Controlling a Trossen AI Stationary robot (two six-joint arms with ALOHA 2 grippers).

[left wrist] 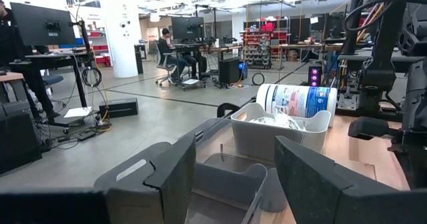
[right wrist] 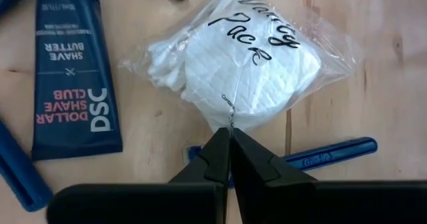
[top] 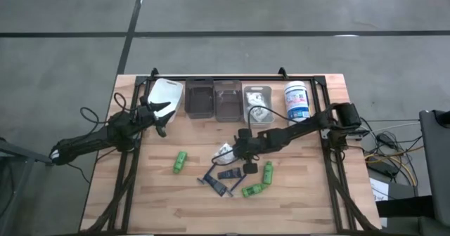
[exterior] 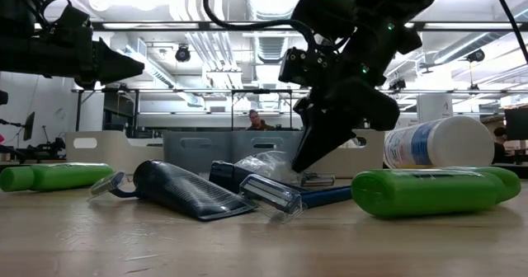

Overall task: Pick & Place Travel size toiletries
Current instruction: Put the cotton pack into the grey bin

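Note:
My right gripper (right wrist: 231,139) is shut at the edge of a clear packet (right wrist: 247,57) with white contents, at the table's middle (top: 225,152). Beside it lie a dark blue tube (right wrist: 77,71) and blue razors (right wrist: 327,154). In the low view the gripper (exterior: 307,160) comes down behind a razor head (exterior: 268,196). Three green bottles (top: 180,161) (top: 268,171) (top: 253,190) lie on their sides on the wood. My left gripper (left wrist: 233,184) is open and hovers at the far left near a white bin (top: 167,95). My right gripper pinches the packet's clear plastic edge (right wrist: 229,119) between its two fingertips (right wrist: 257,164). It comes from above, slanting toward the table's left. The packet spreads out beyond the fingertips over the wood; whether it is lifted I cannot tell.
Along the far edge stand a dark bin (top: 199,99), a clear bin (top: 228,99), a white bin holding packets (top: 256,102) and a white tub with a blue label (top: 297,101). Bare wood lies at the near left of the table (top: 140,201).

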